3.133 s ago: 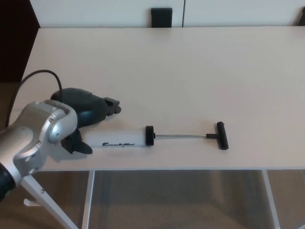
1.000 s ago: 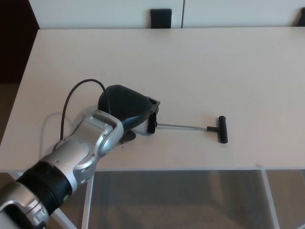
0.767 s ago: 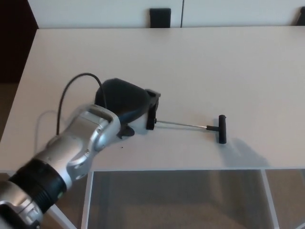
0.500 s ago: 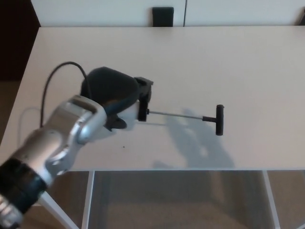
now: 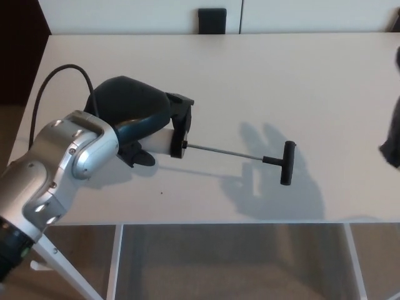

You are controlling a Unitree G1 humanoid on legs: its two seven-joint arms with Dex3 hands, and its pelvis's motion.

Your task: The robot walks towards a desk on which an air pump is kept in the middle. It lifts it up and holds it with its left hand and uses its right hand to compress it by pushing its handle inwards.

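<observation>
My left hand (image 5: 140, 119) is wrapped around the white barrel of the air pump (image 5: 187, 145), lifted above the pale desk (image 5: 269, 81). The rod is extended, with the black T-handle (image 5: 286, 163) to the right. Any label is hidden. My right hand (image 5: 394, 134) is a dark blur at the edge; I cannot tell its fingers.

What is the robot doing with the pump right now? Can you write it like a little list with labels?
left hand: shut on the air pump
air pump: white barrel mostly hidden under the hand
rod: pulled out, pointing right
handle: black T-bar, untouched
right hand: dark blur at picture's right edge, away from the handle
desk: pale top, shadows under the pump
</observation>
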